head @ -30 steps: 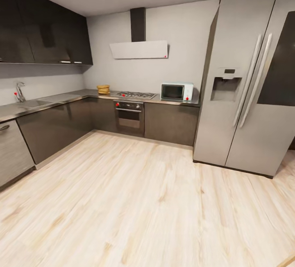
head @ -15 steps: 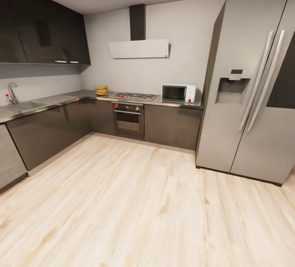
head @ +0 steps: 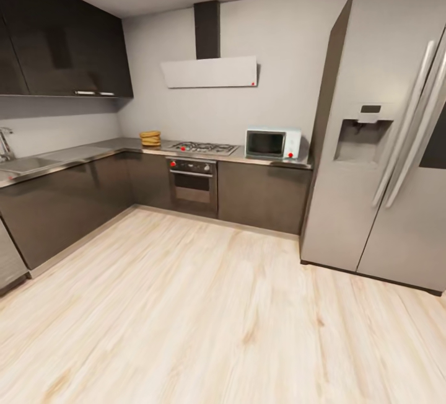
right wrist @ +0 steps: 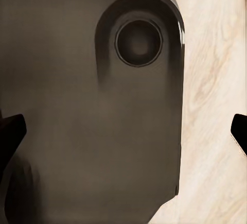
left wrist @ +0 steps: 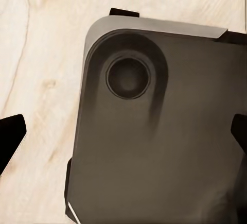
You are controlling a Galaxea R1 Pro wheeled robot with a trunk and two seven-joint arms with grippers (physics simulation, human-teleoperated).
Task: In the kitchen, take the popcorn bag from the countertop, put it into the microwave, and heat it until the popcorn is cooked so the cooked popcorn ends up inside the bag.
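Glossy grey steel-like tabletop (head: 93, 152) over dark shiny cabinet fronts (head: 62, 206); pale smooth wood-grain floor (head: 204, 317); brushed metal fridge (head: 384, 144); mint microwave (head: 272, 144) with dark glass window.

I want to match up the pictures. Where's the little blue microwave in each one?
Head view: the microwave sits on the countertop at the back, between the gas hob and the fridge.
Left wrist view: this camera looks down at the robot's dark base, not toward the counter.
Right wrist view: the same, looking down at the dark base.
Shared landmark: the pale wooden floor.
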